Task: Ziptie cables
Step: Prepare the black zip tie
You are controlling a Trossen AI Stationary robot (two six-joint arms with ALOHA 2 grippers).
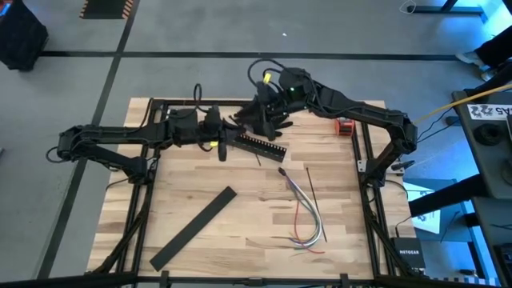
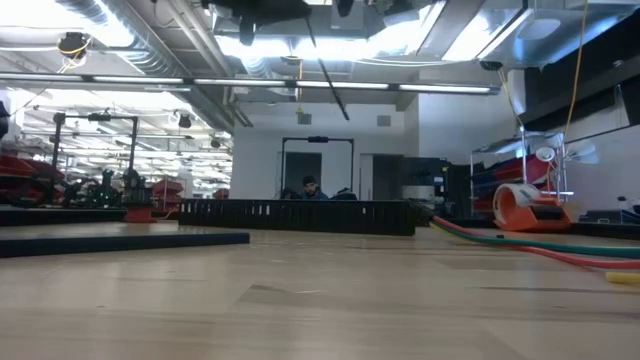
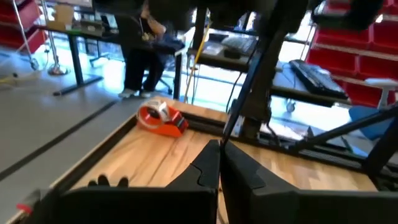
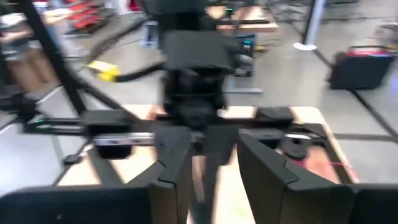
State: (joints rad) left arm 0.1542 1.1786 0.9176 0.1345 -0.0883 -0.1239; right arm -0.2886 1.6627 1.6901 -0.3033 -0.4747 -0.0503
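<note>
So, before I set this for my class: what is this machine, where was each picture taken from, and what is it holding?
It is a robot with two dark jointed arms at a wooden table. One picture looks straight down, one looks level across the tabletop, and two come from wrist cameras. On the table lie a loose bundle of thin grey, white and red wires, a black comb-slotted bar, a flat black strip and an orange tape dispenser. The left end effector is shut, apparently pinching a thin dark plastic strip. The right end effector is open, holding nothing.
</note>
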